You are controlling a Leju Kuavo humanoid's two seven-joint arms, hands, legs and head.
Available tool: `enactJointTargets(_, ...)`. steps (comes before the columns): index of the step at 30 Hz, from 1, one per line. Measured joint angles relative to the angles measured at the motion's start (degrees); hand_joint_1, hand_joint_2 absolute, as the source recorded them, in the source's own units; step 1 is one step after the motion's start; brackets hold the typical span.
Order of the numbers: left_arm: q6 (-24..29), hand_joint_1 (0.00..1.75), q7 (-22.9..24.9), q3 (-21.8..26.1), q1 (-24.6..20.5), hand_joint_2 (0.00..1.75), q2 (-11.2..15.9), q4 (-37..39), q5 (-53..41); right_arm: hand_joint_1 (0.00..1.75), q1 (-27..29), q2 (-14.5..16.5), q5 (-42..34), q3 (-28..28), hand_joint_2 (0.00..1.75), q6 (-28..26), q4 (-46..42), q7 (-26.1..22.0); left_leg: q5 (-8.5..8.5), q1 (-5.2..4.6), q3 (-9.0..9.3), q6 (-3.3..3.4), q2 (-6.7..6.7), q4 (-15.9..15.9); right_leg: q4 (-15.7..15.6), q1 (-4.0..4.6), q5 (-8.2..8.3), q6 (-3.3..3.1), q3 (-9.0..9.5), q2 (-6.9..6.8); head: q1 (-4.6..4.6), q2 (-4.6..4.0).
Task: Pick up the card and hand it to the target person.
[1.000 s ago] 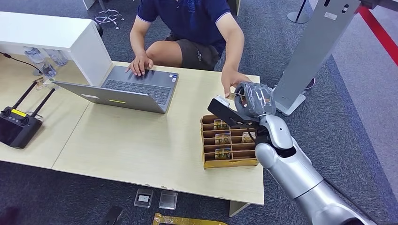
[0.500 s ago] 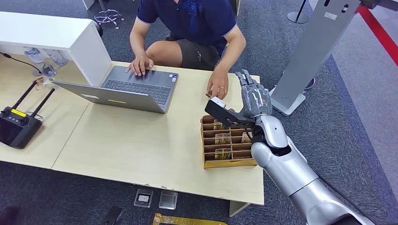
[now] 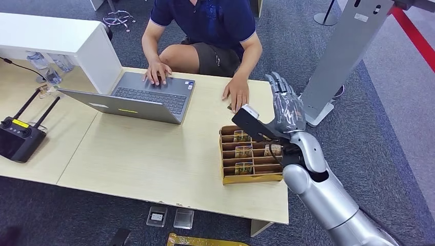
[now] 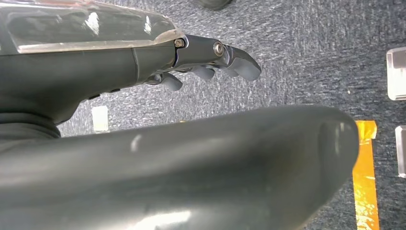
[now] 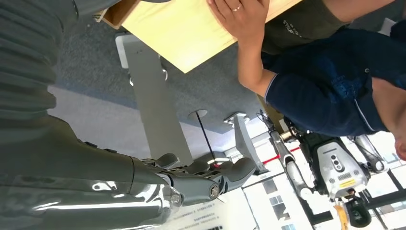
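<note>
Card location uncertain, perhaps under person's hand [image 3: 237, 95] at 12 o'clock of wooden rack [image 3: 250, 155] | light, stiff, thin; I'd pinch an edge | right hand [image 3: 285, 105] fingers spread, empty | left hand [image 4: 210, 60] state unclear.

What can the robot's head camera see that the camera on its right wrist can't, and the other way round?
Head view alone: the laptop and the black remote. Right wrist view alone: another robot standing far off behind the person. Both share the right hand with its fingers spread, the person's hand flat on the table, and the grey stand.
</note>
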Motion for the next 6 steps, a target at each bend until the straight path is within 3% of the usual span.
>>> enactJointTargets(6, 0.35, 0.0, 0.36, 0.03, 0.03, 0.0, 0.13, 0.0, 0.54, 0.0, 4.9, -3.26, -3.49, -1.94, 1.75, -1.65, -7.25, -0.55, -0.01, 0.0, 0.07, 0.0, 0.0, 0.01, -0.04, 0.0, 0.0, 0.0, 0.03, -0.01, -0.13, 0.0)
